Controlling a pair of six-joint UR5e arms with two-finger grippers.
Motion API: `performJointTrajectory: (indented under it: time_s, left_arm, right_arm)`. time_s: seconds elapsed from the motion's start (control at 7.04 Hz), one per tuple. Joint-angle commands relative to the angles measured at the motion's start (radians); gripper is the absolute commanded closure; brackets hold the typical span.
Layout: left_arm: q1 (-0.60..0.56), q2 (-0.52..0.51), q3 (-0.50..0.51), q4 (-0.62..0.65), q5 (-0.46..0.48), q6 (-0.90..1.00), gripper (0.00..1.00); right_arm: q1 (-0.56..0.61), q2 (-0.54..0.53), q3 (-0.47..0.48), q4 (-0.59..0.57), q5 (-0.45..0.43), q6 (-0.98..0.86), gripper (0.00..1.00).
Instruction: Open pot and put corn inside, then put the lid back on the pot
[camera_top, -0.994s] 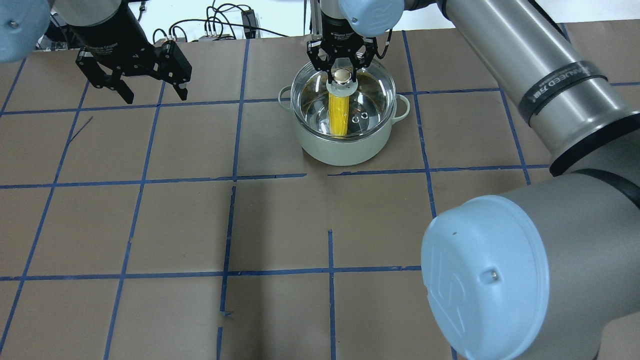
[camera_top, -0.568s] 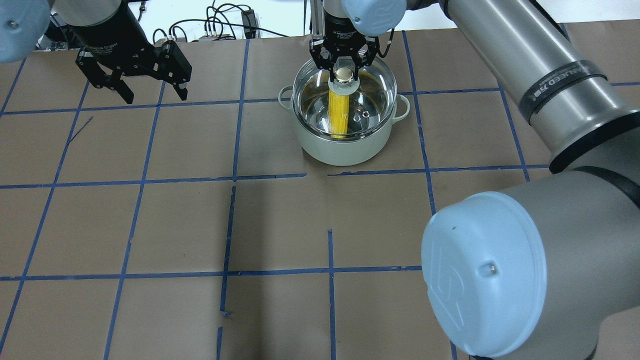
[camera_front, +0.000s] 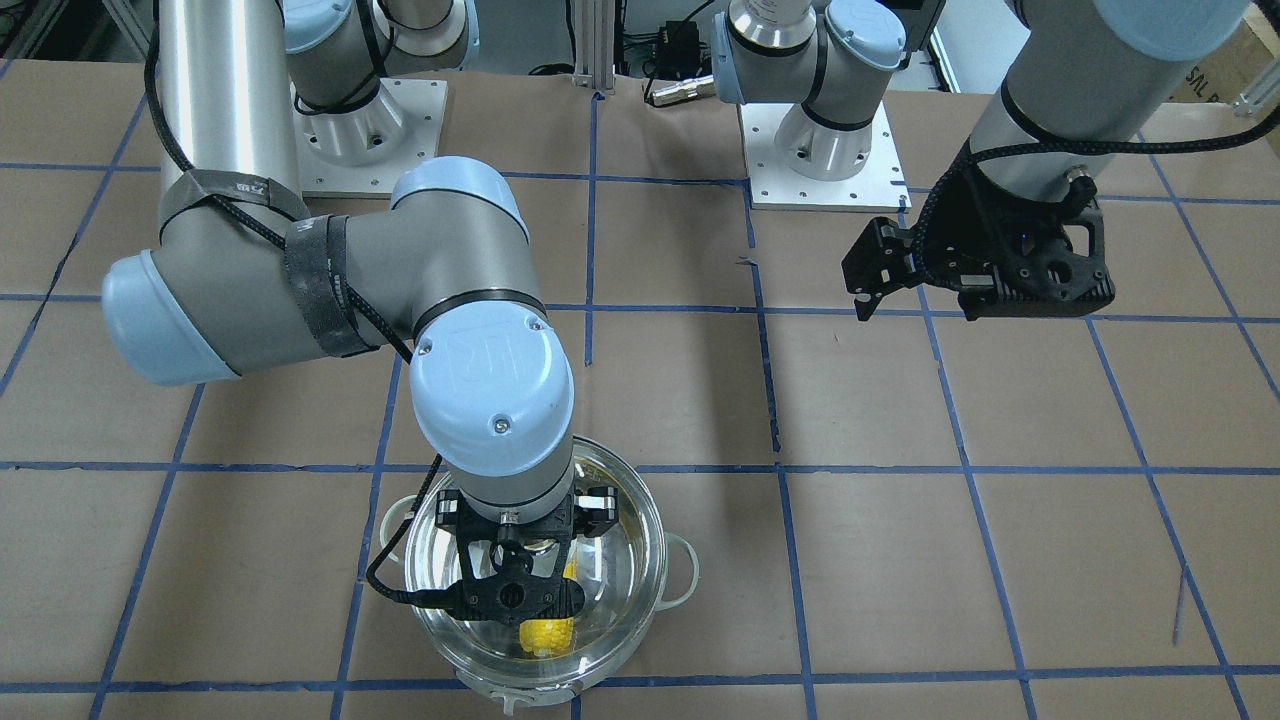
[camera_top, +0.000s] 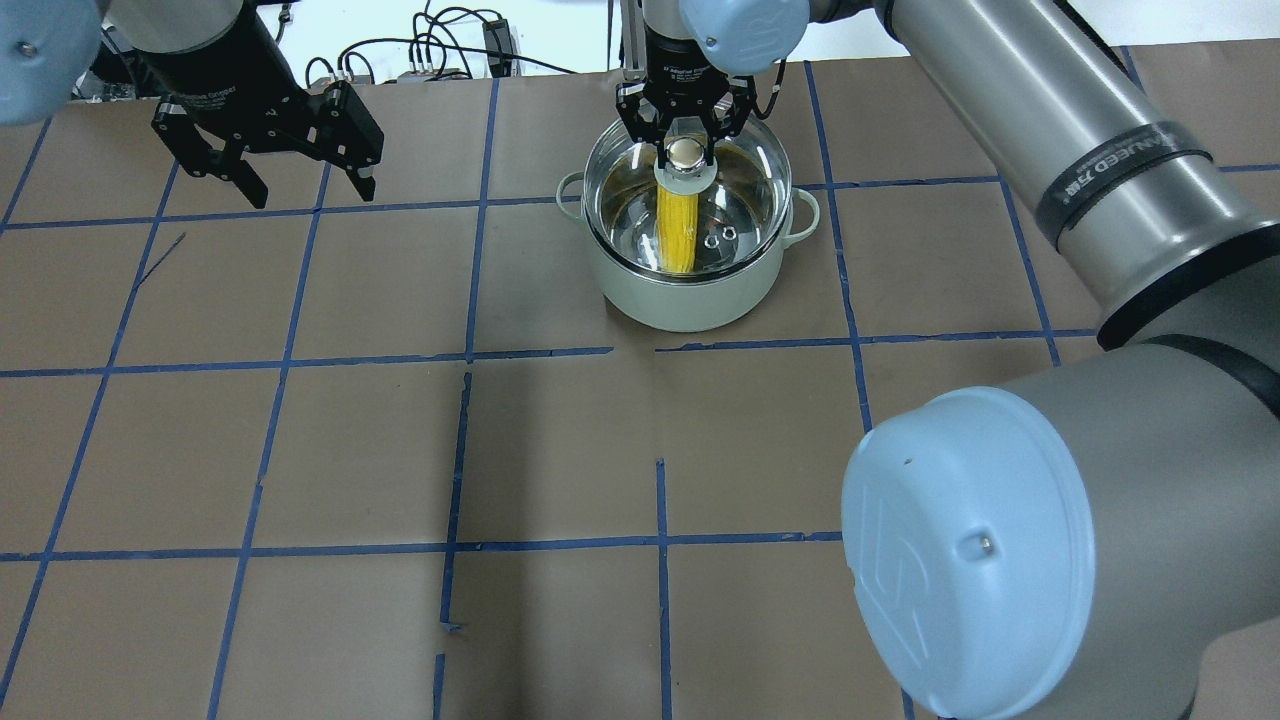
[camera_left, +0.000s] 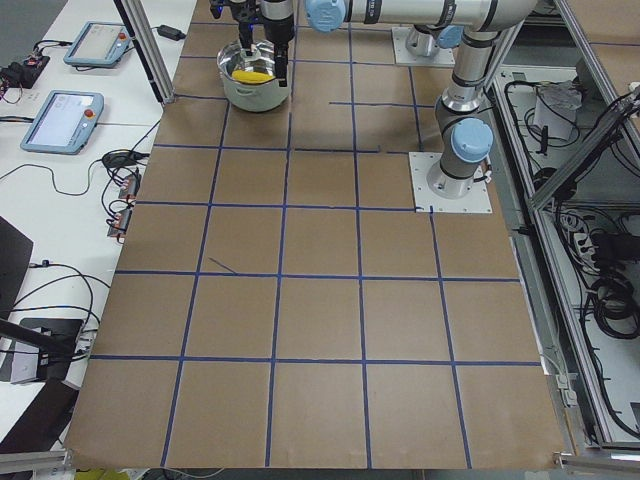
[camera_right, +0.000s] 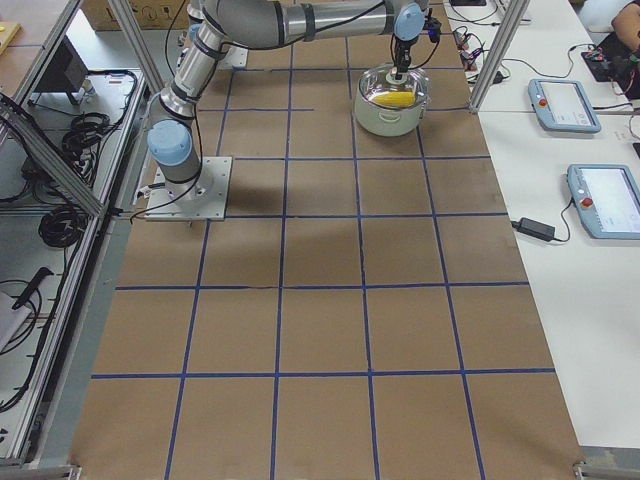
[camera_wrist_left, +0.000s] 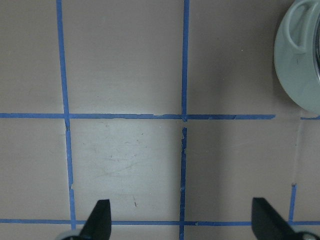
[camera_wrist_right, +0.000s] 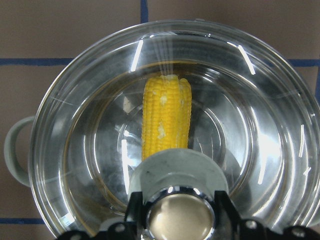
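The right jaws are closed on the knob (camera_wrist_right: 180, 217) of the lid (camera_top: 745, 165), one finger (camera_wrist_right: 134, 212) on each side of it. In the right wrist view the gap between the fingers is only as wide as the knob, and both appear to touch its shiny collar. The jaws point straight down, with the lid hanging level directly under them. The lid covers the mouth of the pot (camera_top: 690, 295) and is roughly centred on it. Whether its edge rests on the rim or sits just above it cannot be told.

The corn (camera_wrist_right: 166, 117) lies flat on the pot's floor, beneath the right jaws and seen through the glass. One end is hidden under the lid's green disc. The rest reaches out from under the knob toward the pot wall.

The left jaws are spread wide and hold nothing, touching nothing. They hang above the bare bench (camera_top: 560, 450) and point down at it. In the left wrist view their two fingertips (camera_wrist_left: 98, 220) stand far apart, with crossing lines of blue tape (camera_wrist_left: 184, 117) on the bench ahead of them. Only a curved edge of the pot and one green handle (camera_wrist_left: 300, 20) show there, ahead of these jaws and off to one side, well apart from them.
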Motion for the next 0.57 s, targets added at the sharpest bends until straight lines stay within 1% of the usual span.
performJointTrajectory:
  time_s: [0.0, 0.43]
  left_arm:
    - [0.000, 0.001, 0.000, 0.000, 0.001, 0.000, 0.00]
    - [0.000, 0.001, 0.002, 0.000, -0.001, 0.000, 0.00]
  right_arm:
    - [0.000, -0.004, -0.002, 0.029, 0.000, 0.002, 0.76]
    - [0.000, -0.009, -0.002, 0.053, 0.000, 0.002, 0.76]
